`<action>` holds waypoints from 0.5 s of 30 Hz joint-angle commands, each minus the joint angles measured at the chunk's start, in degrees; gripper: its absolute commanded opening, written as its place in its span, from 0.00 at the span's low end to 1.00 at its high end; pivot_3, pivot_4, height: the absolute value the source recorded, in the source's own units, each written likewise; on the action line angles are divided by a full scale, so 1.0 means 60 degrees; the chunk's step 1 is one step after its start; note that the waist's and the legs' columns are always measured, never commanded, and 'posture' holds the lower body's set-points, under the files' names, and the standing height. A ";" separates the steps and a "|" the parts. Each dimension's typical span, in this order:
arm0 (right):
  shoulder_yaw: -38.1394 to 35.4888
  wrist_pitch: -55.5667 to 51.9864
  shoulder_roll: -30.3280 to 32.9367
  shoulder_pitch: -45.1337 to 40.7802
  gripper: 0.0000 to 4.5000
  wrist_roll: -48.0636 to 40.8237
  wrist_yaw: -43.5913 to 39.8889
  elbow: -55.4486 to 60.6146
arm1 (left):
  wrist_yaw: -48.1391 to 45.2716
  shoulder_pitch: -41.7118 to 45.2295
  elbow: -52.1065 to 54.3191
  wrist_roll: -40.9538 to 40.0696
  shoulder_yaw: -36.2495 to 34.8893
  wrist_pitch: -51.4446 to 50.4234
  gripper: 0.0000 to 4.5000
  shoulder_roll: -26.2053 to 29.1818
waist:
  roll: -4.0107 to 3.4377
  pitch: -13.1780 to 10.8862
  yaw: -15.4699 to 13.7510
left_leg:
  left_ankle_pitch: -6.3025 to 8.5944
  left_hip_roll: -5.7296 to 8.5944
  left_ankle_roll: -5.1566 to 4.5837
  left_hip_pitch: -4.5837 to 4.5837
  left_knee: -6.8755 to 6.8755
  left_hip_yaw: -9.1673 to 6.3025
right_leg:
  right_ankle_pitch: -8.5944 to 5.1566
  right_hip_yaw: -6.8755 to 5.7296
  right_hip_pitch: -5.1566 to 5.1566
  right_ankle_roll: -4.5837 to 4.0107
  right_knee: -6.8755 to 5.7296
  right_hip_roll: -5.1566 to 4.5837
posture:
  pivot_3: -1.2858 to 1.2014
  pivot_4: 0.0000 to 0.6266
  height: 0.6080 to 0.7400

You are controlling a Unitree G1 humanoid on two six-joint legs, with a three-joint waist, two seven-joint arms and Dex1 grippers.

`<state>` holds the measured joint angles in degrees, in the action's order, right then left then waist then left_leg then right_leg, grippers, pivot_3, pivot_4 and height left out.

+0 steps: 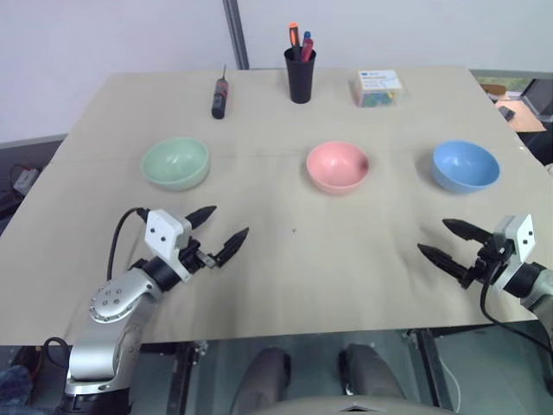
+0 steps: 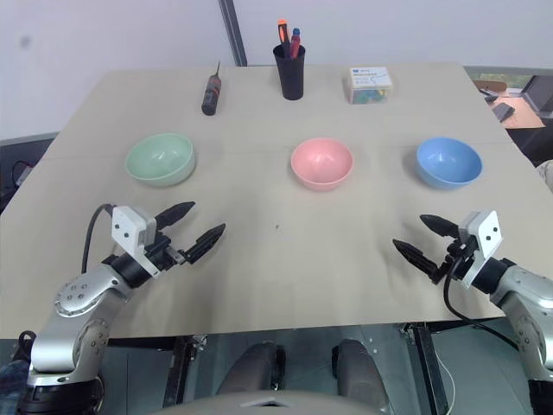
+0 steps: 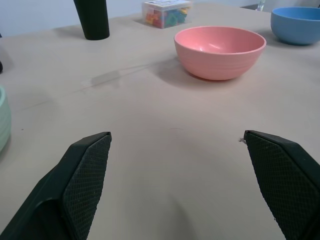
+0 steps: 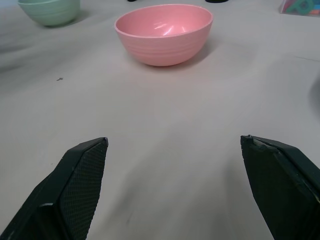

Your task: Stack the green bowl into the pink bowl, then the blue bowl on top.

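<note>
Table [image 1: 285,259]: green bowl [image 1: 175,162] left, pink bowl [image 1: 338,167] centre, blue bowl [image 1: 466,166] right, one row, well apart | left pincer [image 1: 216,233]: spread, empty, near green bowl | right pincer [image 1: 445,242]: spread, empty, near blue bowl

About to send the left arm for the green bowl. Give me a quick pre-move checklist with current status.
1. Left hand open and holding nothing: ok.
2. Right hand open and holding nothing: ok.
3. Green bowl upright, nothing inside, just ahead of the left hand: ok.
4. Pink bowl upright and holding nothing, ready to receive: ok.
5. Blue bowl standing apart on the right, not yet stacked: ok.
6. Screwdriver, pen cup and small box sit at the far edge of the table, off the path between the bowls: ok.
</note>
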<state>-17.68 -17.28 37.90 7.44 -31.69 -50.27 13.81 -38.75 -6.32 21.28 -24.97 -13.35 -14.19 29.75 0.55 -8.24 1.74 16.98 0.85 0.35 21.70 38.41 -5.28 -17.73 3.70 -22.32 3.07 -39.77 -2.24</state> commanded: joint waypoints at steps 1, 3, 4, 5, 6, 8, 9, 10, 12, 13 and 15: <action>-0.0045 0.0082 0.0065 -0.0070 0.99 -0.0038 -0.0063 0.0352 | -0.0135 0.0060 0.0303 -0.0222 -0.0078 0.0137 1.00 0.0047 | 0.0000 0.0000 0.0000 | 0.0000 0.0000 0.0000 0.0000 0.0000 0.0000 | 0.0000 -0.0001 0.0000 0.0000 0.0000 0.0000 | 0.52 0.24 1.00; -0.0016 0.0083 0.0093 -0.0117 0.99 -0.0024 -0.0085 0.0334 | -0.0181 0.0082 0.0310 -0.0222 -0.0052 0.0168 1.00 0.0041 | 0.0000 -0.0001 0.0000 | 0.0000 0.0000 0.0000 0.0000 0.0000 0.0000 | 0.0000 0.0000 0.0000 0.0000 0.0000 0.0000 | 0.52 0.24 1.00; 0.0007 0.0081 0.0109 -0.0145 0.99 -0.0018 -0.0094 0.0333 | -0.0189 0.0101 0.0310 -0.0226 -0.0041 0.0155 1.00 0.0034 | 0.0000 -0.0002 0.0000 | 0.0000 0.0000 0.0000 0.0000 0.0000 0.0000 | 0.0000 0.0000 0.0000 0.0000 0.0000 0.0000 | 0.52 0.24 1.00; 0.0036 0.0077 0.0124 -0.0176 0.99 -0.0005 -0.0099 0.0342 | -0.0196 0.0117 0.0308 -0.0243 -0.0036 0.0125 1.00 0.0023 | 0.0001 -0.0002 0.0001 | 0.0000 0.0000 0.0000 0.0000 0.0000 0.0001 | 0.0000 -0.0001 0.0000 0.0000 0.0000 0.0000 | 0.52 0.24 1.00; 0.0086 0.0079 0.0143 -0.0234 0.99 0.0033 -0.0092 0.0371 | -0.0217 0.0118 0.0320 -0.0265 -0.0036 0.0104 1.00 0.0015 | 0.0001 -0.0003 -0.0001 | 0.0000 0.0000 0.0000 0.0000 0.0000 0.0000 | 0.0000 -0.0001 0.0000 0.0000 0.0000 0.0000 | 0.52 0.24 1.00; 0.0249 0.0064 0.0188 -0.0494 0.99 0.0185 -0.0011 0.0418 | -0.0261 0.0127 0.0348 -0.0426 -0.0060 0.0004 1.00 -0.0004 | 0.0003 -0.0005 0.0009 | 0.0000 0.0000 0.0000 0.0000 0.0000 0.0001 | 0.0000 -0.0001 0.0000 0.0000 0.0000 0.0000 | 0.52 0.24 1.00; 0.0376 0.0017 0.0223 -0.0713 0.99 0.0349 0.0111 0.0421 | -0.0267 0.0144 0.0355 -0.0532 -0.0084 -0.0023 1.00 -0.0024 | 0.0004 -0.0007 0.0018 | 0.0000 0.0000 0.0000 -0.0001 0.0000 0.0002 | 0.0000 0.0001 0.0000 0.0000 0.0000 0.0001 | 0.52 0.24 1.00; 0.0495 -0.0016 0.0240 -0.0927 0.99 0.0463 0.0173 0.0424 | -0.0273 0.0166 0.0362 -0.0646 -0.0105 -0.0044 1.00 -0.0048 | 0.0004 -0.0008 0.0034 | 0.0000 0.0000 0.0000 -0.0001 0.0000 0.0002 | 0.0000 0.0001 0.0000 0.0000 -0.0001 0.0001 | 0.52 0.24 1.00; 0.0796 -0.0080 0.0338 -0.1360 0.99 0.0707 0.0204 0.0450 | -0.0227 0.0202 0.0423 -0.0859 -0.0130 -0.0134 1.00 -0.0091 | 0.0004 -0.0010 0.0045 | 0.0000 -0.0001 0.0000 -0.0004 0.0000 0.0003 | 0.0000 0.0002 0.0000 0.0000 -0.0002 0.0002 | 0.52 0.24 1.00; 0.0987 -0.0046 0.0407 -0.1608 0.99 0.0871 0.0171 0.0420 | -0.0164 0.0252 0.0452 -0.0996 -0.0143 -0.0241 1.00 -0.0126 | 0.0003 -0.0012 0.0045 | 0.0000 -0.0001 0.0000 -0.0004 0.0000 0.0002 | 0.0000 0.0000 0.0000 0.0000 -0.0002 0.0002 | 0.52 0.24 1.00; 0.1473 -0.0142 0.0540 -0.2244 0.99 0.1139 0.0076 0.0376 | -0.0083 0.0352 0.0509 -0.1274 -0.0186 -0.0395 1.00 -0.0169 | 0.0005 -0.0017 0.0048 | 0.0000 -0.0001 0.0000 -0.0003 0.0001 0.0002 | 0.0000 0.0000 -0.0001 0.0000 -0.0002 0.0002 | 0.52 0.24 1.00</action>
<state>-10.54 -17.94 39.92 -3.30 -26.35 -49.48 13.87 -39.67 -4.99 21.50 -30.16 -13.07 -16.08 28.85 0.58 -8.34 2.03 16.98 0.84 0.36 21.69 38.42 -5.27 -17.73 3.69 -22.33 3.07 -39.78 -2.23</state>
